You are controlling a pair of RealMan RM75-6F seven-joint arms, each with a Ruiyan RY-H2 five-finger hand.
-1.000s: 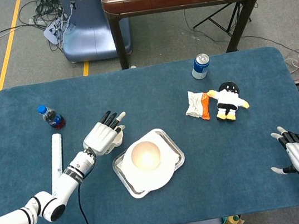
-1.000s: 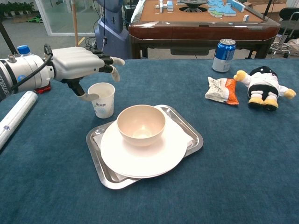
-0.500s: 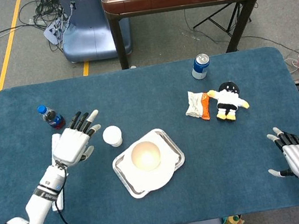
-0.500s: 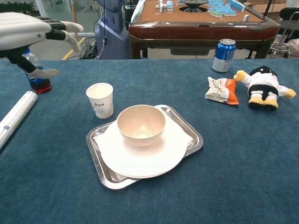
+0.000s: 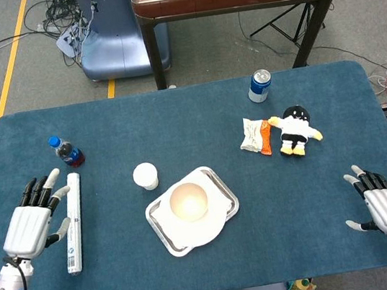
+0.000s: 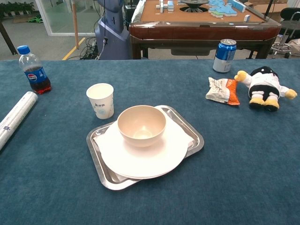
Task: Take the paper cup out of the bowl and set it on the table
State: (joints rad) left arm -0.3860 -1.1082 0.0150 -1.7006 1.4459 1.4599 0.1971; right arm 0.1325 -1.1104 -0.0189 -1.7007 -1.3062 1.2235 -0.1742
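Observation:
The white paper cup (image 5: pixel 145 176) (image 6: pixel 101 100) stands upright on the blue table, just left of the metal tray (image 5: pixel 222 187) (image 6: pixel 193 132). On the tray, a beige bowl (image 5: pixel 188 200) (image 6: pixel 141 124) sits empty on a white plate (image 6: pixel 145 157). My left hand (image 5: pixel 33 221) hovers at the table's left edge, fingers spread, holding nothing, far from the cup. At the front right corner my right hand (image 5: pixel 380 205) is also spread and holds nothing. Neither hand appears in the chest view.
A cola bottle (image 5: pixel 67 151) (image 6: pixel 32 70) and a white roll (image 5: pixel 73 221) (image 6: pixel 16 116) lie at the left, next to my left hand. A blue can (image 5: pixel 259 86) (image 6: pixel 225 55), a snack packet (image 5: pixel 258 136) (image 6: pixel 222 90) and a plush toy (image 5: pixel 295 130) (image 6: pixel 265 87) sit at the back right.
My left hand has let go of the cup and drawn back left to the table's edge, leaving the chest view. The cup stays standing. The right hand barely shifted.

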